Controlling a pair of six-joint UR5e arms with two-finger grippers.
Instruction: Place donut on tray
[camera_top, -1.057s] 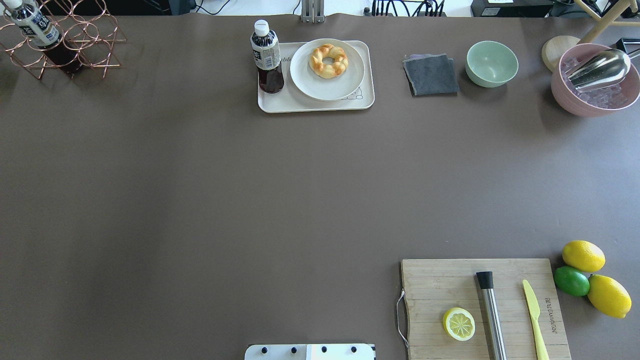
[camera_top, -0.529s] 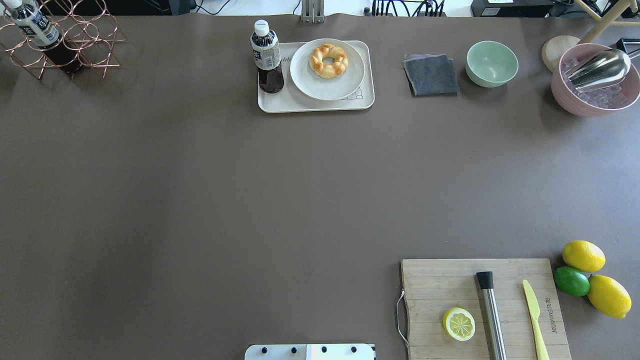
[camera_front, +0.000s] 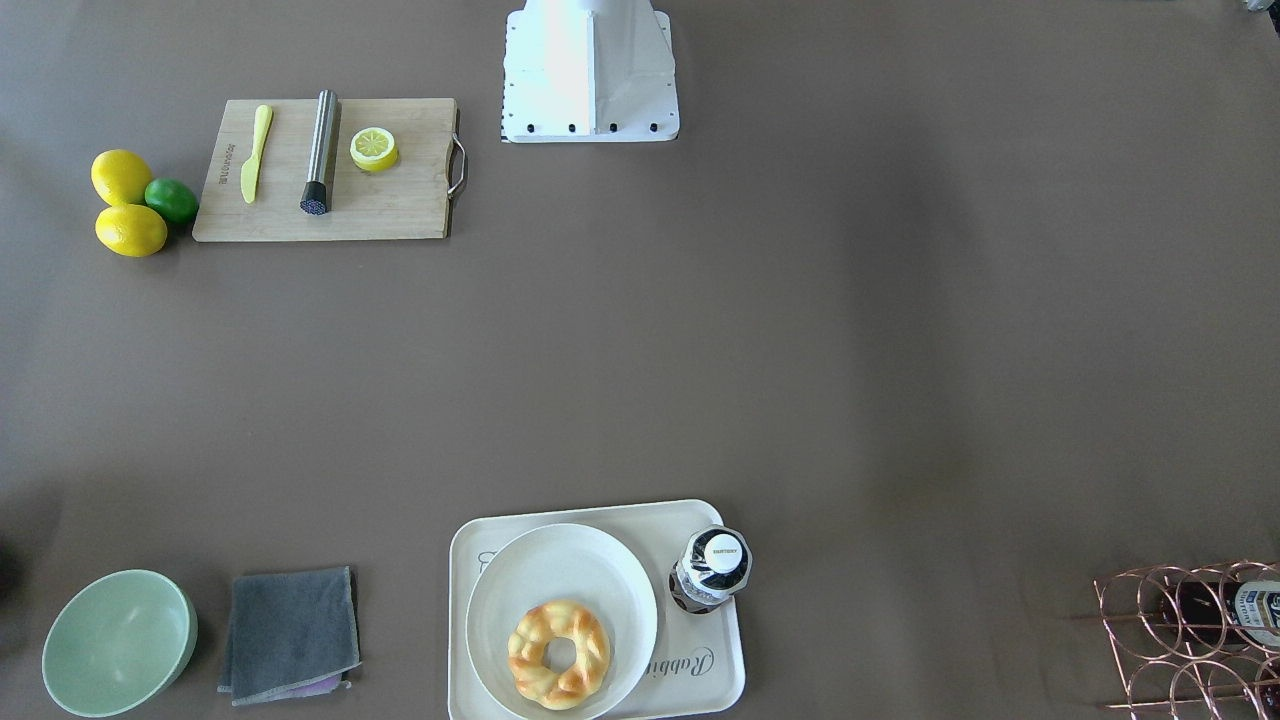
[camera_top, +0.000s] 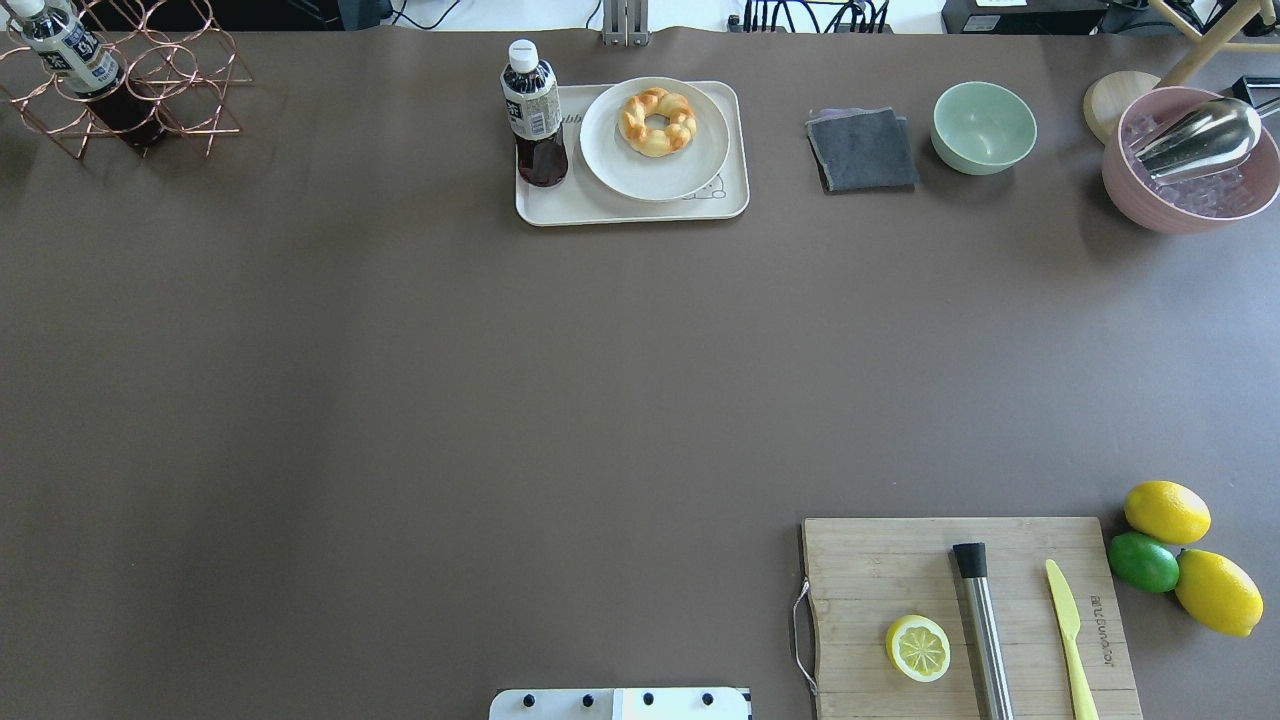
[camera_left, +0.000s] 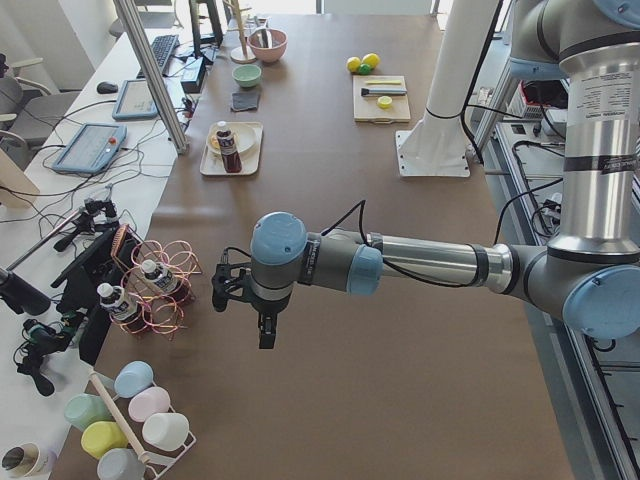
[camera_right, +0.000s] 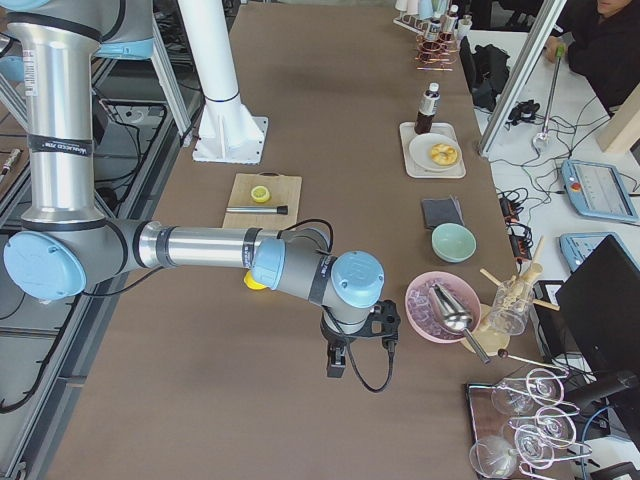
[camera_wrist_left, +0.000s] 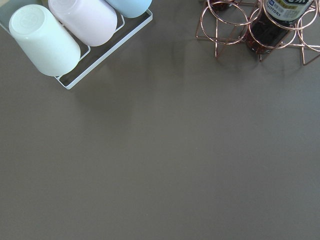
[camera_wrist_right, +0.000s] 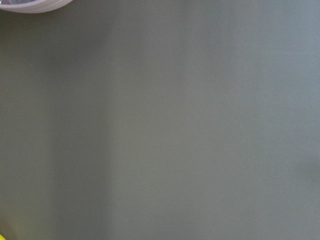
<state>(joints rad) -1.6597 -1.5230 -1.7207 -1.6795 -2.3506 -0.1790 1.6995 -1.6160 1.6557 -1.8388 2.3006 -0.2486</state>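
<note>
The golden-brown twisted donut (camera_top: 657, 121) lies on a white round plate (camera_top: 650, 172) that sits on the cream tray (camera_top: 560, 206) at the table's far middle. The donut (camera_front: 559, 653) and tray (camera_front: 722, 662) also show in the front-facing view. My left gripper (camera_left: 267, 336) hangs over bare table at the left end, far from the tray. My right gripper (camera_right: 335, 366) hangs over bare table at the right end, near the pink bowl. Both show only in the side views, so I cannot tell whether they are open or shut.
A dark drink bottle (camera_top: 533, 115) stands on the tray's left part. A grey cloth (camera_top: 862, 150), green bowl (camera_top: 983, 127) and pink ice bowl (camera_top: 1190, 190) stand to the right. A cutting board (camera_top: 870, 580) with lemon half is near right. A copper rack (camera_top: 150, 90) is far left.
</note>
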